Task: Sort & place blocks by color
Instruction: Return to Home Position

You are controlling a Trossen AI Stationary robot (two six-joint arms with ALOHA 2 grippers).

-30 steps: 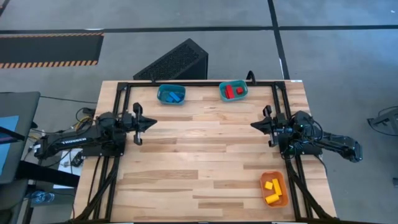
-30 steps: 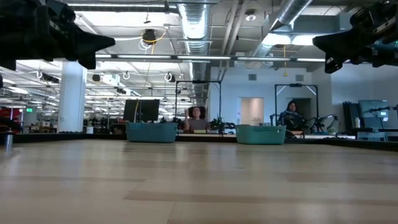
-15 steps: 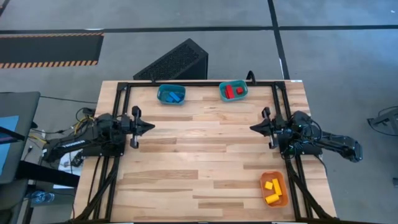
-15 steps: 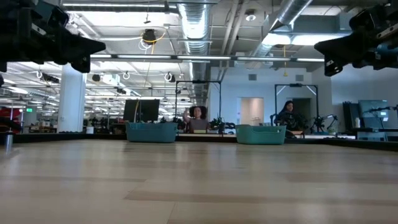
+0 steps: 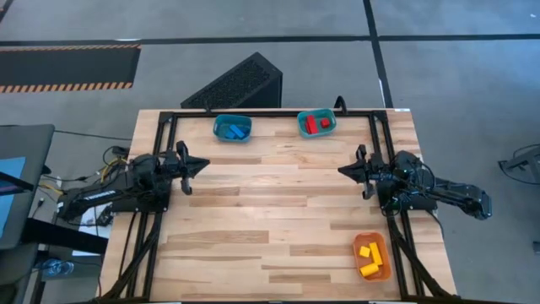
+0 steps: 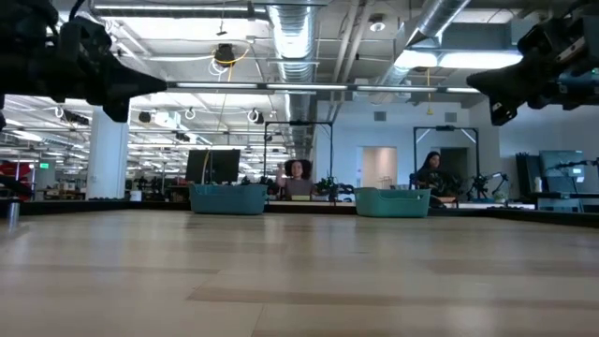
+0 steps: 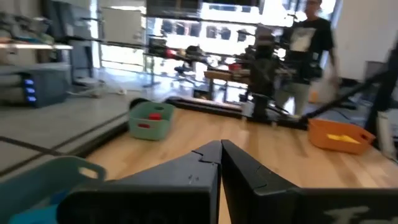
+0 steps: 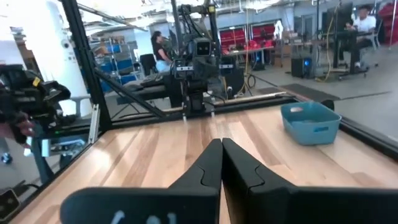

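All blocks lie inside bins. Blue blocks (image 5: 236,132) sit in the blue bin (image 5: 231,127) at the far edge. Red blocks (image 5: 316,124) fill the teal bin (image 5: 316,123) beside it. Yellow blocks (image 5: 367,257) rest in the orange bin (image 5: 371,256) near the right near corner. My left gripper (image 5: 202,163) hovers above the table's left side, shut and holding nothing. My right gripper (image 5: 341,171) hovers above the right side, also shut and holding nothing. Both point toward the table's middle.
A black frame (image 5: 270,112) runs round the table's far and side edges. The wood surface between the arms (image 5: 270,203) holds no objects. A dark perforated box (image 5: 240,84) stands on the floor beyond the far edge. People sit in the room behind.
My left gripper has sunk a little toward the table. My right gripper has barely moved. The blocks and bins have stayed where they were.
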